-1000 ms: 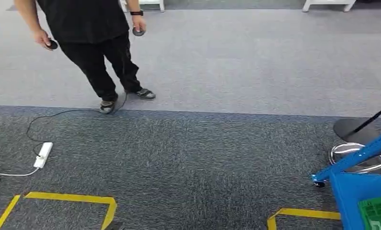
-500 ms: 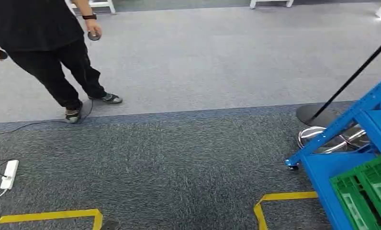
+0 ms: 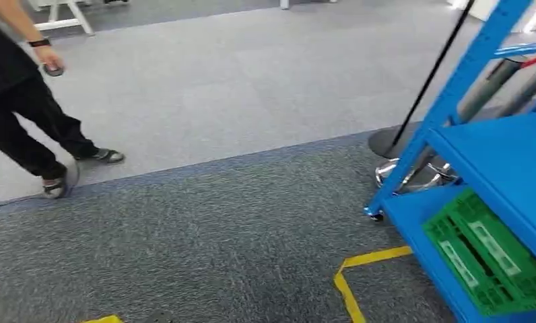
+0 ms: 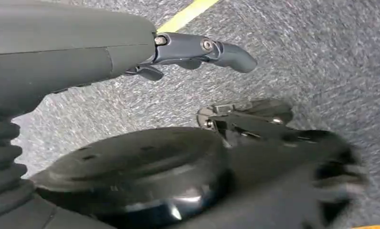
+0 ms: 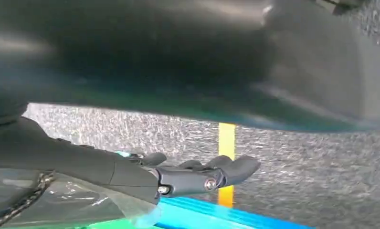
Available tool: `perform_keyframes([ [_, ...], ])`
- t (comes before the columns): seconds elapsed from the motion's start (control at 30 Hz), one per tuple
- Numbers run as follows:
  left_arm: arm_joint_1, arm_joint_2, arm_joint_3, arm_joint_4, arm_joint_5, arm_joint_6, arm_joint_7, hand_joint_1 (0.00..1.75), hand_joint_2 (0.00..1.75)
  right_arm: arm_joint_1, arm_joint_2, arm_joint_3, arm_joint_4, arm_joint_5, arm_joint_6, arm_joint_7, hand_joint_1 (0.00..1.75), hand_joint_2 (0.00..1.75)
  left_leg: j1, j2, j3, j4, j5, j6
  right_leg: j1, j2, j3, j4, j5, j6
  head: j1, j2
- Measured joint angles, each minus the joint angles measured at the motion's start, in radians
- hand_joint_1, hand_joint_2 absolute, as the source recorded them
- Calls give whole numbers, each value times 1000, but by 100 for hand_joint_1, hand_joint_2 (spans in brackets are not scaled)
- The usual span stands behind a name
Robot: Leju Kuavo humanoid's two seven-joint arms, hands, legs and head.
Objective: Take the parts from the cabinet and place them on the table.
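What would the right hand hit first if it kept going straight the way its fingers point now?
Probably the grey carpet near the yellow tape line. Nothing stands between the right hand and them, though depth is unclear.

blue cabinet point(image 3: 494, 155), green crate point(image 3: 487, 252), yellow floor tape point(image 3: 353, 276)
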Motion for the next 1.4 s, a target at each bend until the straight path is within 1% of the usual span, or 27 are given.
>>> perform_keyframes([
  [0.07,1,0,1,0,0,0,0,0,175,4,0,0,0,0,0,0,0,0,-2,-4,25,-73,71,12,4,29,3,1,0,0,1,0],
  [0.1,0,0,1,0,0,0,0,0,175,5,0,-1,0,0,0,0,0,0,-4,-13,60,-158,122,20,5,43,4,1,1,0,1,0],
  [0.13,0,1,1,0,0,0,0,0,175,4,0,-1,0,0,0,0,0,0,-6,-41,97,-249,167,28,5,56,5,1,2,1,0,0],
  [0.17,1,3,2,0,0,0,0,0,175,3,2,-2,0,0,0,0,0,0,-7,-96,120,-300,168,37,4,67,0,1,3,4,3,0],
  [0.3,-2,3,2,0,0,0,1,0,175,7,1,-2,0,1,-1,0,0,0,-11,-71,121,-322,171,36,-5,110,-20,-2,15,29,1,0],
  [0.33,-3,0,2,0,0,-1,1,0,175,9,0,-2,0,1,-1,0,0,0,0,-54,127,-341,182,39,-4,92,-27,8,9,30,3,0],
  [0.37,-4,0,2,0,0,-1,1,0,175,9,0,-2,0,1,-1,0,0,0,-3,-42,130,-347,184,44,2,24,-43,36,-13,32,7,0],
  [0.4,-4,-1,2,0,0,-2,1,0,175,5,1,-2,0,1,-1,0,0,0,-3,-28,129,-347,184,47,1,-6,-74,96,-51,35,16,0],
  [0.47,1,-1,2,0,0,-2,1,0,175,-1,0,-2,0,1,-1,0,0,0,-6,9,127,-347,183,49,-1,-25,-151,261,-126,44,14,0],
  [0.5,2,-1,2,0,0,-2,1,0,175,1,0,-2,0,1,-1,0,0,0,-5,24,126,-346,182,49,-2,-27,-173,310,-139,48,15,0],
  [0.53,2,-1,2,0,0,-3,1,0,175,1,0,-2,0,1,-1,0,0,0,-5,37,126,-346,182,48,-3,-29,-170,310,-129,52,16,0],
  [0.6,0,-3,2,0,0,-3,1,0,175,7,0,-2,0,1,-1,2,0,0,-3,62,127,-343,178,42,-8,-46,-87,169,-53,57,16,0],
  [0.63,0,-4,2,0,0,-3,1,0,175,6,0,-2,0,1,-1,2,0,0,-2,73,129,-339,174,36,-9,-73,-26,65,-15,58,15,0],
  [0.67,0,-3,2,0,0,-3,1,0,175,2,0,-2,0,1,-1,2,0,0,-6,84,130,-333,170,29,-6,-125,7,-1,-22,60,16,0],
  [0.7,0,-3,2,0,0,-3,1,0,175,-1,0,-2,0,1,-1,1,0,0,-11,90,128,-327,163,21,-3,-110,18,-2,-19,43,14,0],
  [0.8,-5,-3,2,0,-1,-3,1,0,175,4,0,-3,0,2,-1,1,0,0,-8,116,138,-329,166,9,3,-79,-4,3,-18,24,8,0],
  [0.83,-6,-3,2,0,-1,-3,1,0,175,4,0,-3,0,2,0,2,0,0,-7,119,137,-326,157,1,-3,-67,14,-3,-13,14,8,0],
  [0.9,-8,-3,2,0,-3,-3,1,0,175,3,0,-3,0,3,0,2,0,0,0,33,113,-252,99,-8,-6,-51,11,-4,-9,2,0,0],
  [0.97,-4,-3,2,0,-6,-4,1,0,175,-1,0,-3,0,6,1,2,0,0,2,5,37,-79,18,-10,-5,-24,8,-3,-6,-2,1,0],
  [1.0,-3,-2,2,0,-6,-4,1,0,175,-1,0,-3,0,6,1,1,0,0,1,2,8,-16,3,-9,-3,-9,7,-2,-6,-3,0,0],
  [1.07,-3,-2,3,0,-8,-4,1,0,175,1,0,-3,0,10,2,2,0,0,1,-1,11,-37,46,-3,0,19,9,-1,-5,-3,1,0],
  [1.13,-4,-2,3,0,-9,-4,1,0,175,2,0,-3,0,13,2,2,0,0,-1,-20,78,-200,146,12,2,48,12,0,-5,-2,1,0],
  [1.17,-3,1,3,0,-9,-4,1,0,175,1,1,-3,0,15,2,2,0,0,-1,-78,111,-288,183,21,-2,60,10,-1,-4,-1,1,0],
  [1.2,-2,5,3,0,-9,-4,1,0,175,-2,3,-3,0,15,2,2,0,0,3,-117,117,-309,172,29,3,70,4,5,-4,6,4,0],
  [1.27,-4,3,3,0,-9,-6,1,0,175,-2,2,-4,0,15,2,2,0,0,-3,-98,119,-318,168,24,-9,95,-11,3,3,20,1,0],
  [1.33,-5,1,3,0,-10,-6,1,0,175,4,2,-5,0,15,2,2,0,0,1,-75,124,-334,176,31,-6,120,-26,-5,10,37,0,0],
  [1.4,-7,1,3,0,-9,-4,1,0,175,4,1,-5,0,16,3,2,0,0,5,-43,131,-353,185,40,-1,26,-52,52,-36,38,12,0],
])
